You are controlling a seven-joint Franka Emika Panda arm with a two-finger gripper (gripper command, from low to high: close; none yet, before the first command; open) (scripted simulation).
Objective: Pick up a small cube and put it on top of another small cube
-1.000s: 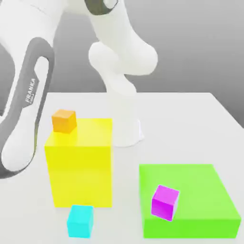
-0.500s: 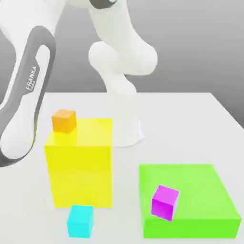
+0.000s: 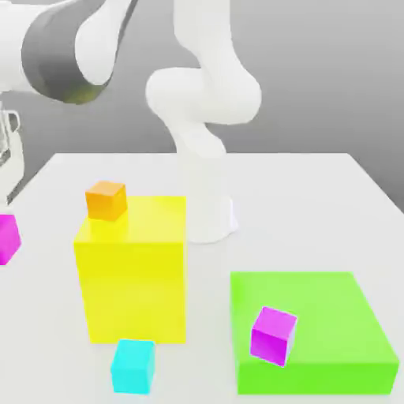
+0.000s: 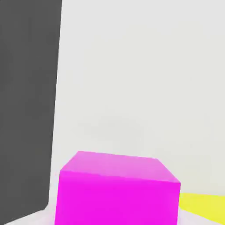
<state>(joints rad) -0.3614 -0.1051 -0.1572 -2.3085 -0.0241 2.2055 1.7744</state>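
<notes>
Magenta fills the lower part of the hand view, where a small magenta cube (image 4: 118, 191) sits close under the camera, and the same cube appears at the far left edge of the exterior view (image 3: 6, 238), lifted clear of the white worktop (image 3: 316, 205). The claw (image 3: 8, 158), partly cut off at that left edge, hangs just above the cube, closed on it. To the right of it stands a tall yellow block (image 3: 132, 272) with a small orange cube (image 3: 106, 200) resting on its far left corner. A small cyan cube (image 3: 132, 365) lies on the worktop just in front of the yellow block, near its left side. On the exterior view's right lies a low, wide green block (image 3: 331, 316), and a small purple cube (image 3: 273, 335) sits tilted on its near left part. Behind the blocks rises the robot's white base (image 3: 205, 189), and its arm (image 3: 71, 47) reaches overhead toward the left. In the hand view a sliver of the yellow block (image 4: 202, 206) shows beside the held cube, with pale worktop (image 4: 140, 79) beyond and a dark background strip (image 4: 26, 101) along one side.
</notes>
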